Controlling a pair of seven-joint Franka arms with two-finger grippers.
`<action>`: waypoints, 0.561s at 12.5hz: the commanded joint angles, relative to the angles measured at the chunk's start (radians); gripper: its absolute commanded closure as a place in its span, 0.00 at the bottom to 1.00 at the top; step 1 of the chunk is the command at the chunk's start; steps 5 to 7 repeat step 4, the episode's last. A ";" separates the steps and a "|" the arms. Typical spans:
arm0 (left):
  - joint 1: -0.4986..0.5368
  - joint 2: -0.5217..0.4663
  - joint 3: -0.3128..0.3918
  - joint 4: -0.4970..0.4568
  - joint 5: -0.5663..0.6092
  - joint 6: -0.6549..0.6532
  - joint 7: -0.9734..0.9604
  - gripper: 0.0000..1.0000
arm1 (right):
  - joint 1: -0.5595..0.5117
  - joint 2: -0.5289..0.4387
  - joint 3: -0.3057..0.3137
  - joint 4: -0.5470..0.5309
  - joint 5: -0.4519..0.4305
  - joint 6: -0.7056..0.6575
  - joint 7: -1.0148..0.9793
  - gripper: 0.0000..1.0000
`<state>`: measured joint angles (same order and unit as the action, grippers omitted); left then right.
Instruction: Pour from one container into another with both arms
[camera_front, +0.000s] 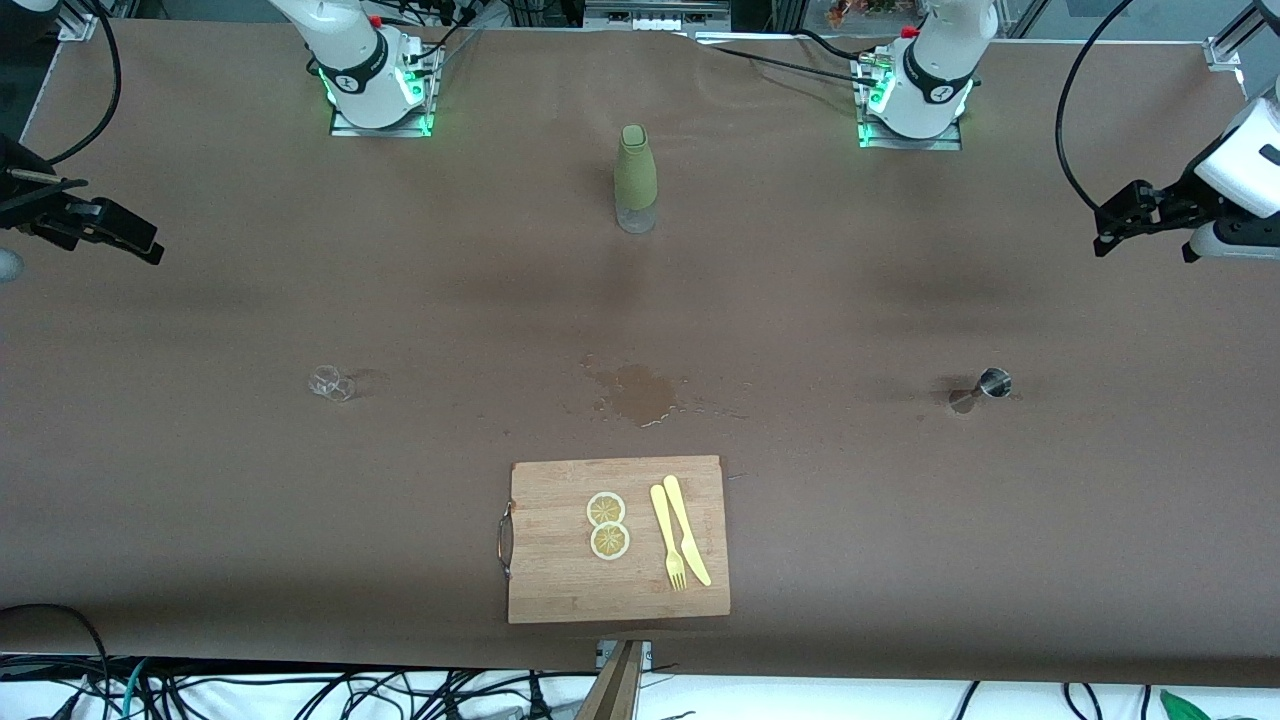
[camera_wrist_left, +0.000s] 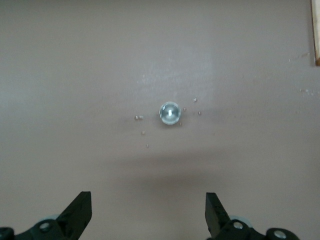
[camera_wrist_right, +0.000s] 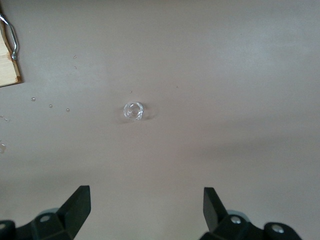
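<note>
We note the brown bench (camera_front: 200, 500) carrying a wooden cutting board (camera_front: 560, 590), an olive-sleeved bottle (camera_front: 635, 180), a small steel jigger (camera_front: 993, 383) and a clear glass cup (camera_front: 331, 382). Left end effector (camera_wrist_left: 148, 212) hangs wide open above the jigger; right end effector (camera_wrist_right: 146, 209) open above the cup.

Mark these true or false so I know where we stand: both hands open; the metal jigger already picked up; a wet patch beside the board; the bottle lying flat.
1. Both the left hand and the right hand are open. True.
2. The metal jigger is gripped. False: it stands on the table, untouched.
3. A wet patch lies beside the cutting board. True.
4. The bottle lies flat. False: it stands upright.
</note>
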<state>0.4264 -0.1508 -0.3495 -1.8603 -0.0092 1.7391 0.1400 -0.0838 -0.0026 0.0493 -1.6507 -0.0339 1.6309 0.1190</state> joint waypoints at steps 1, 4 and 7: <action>0.003 -0.004 0.024 0.020 -0.070 -0.046 -0.014 0.00 | -0.001 -0.004 -0.002 0.005 0.017 0.001 -0.004 0.00; 0.002 -0.003 0.027 0.043 -0.081 -0.065 -0.019 0.00 | -0.002 -0.004 -0.002 0.005 0.017 0.001 -0.004 0.00; 0.002 -0.003 0.027 0.043 -0.081 -0.065 -0.019 0.00 | -0.002 -0.004 -0.002 0.005 0.017 0.001 -0.004 0.00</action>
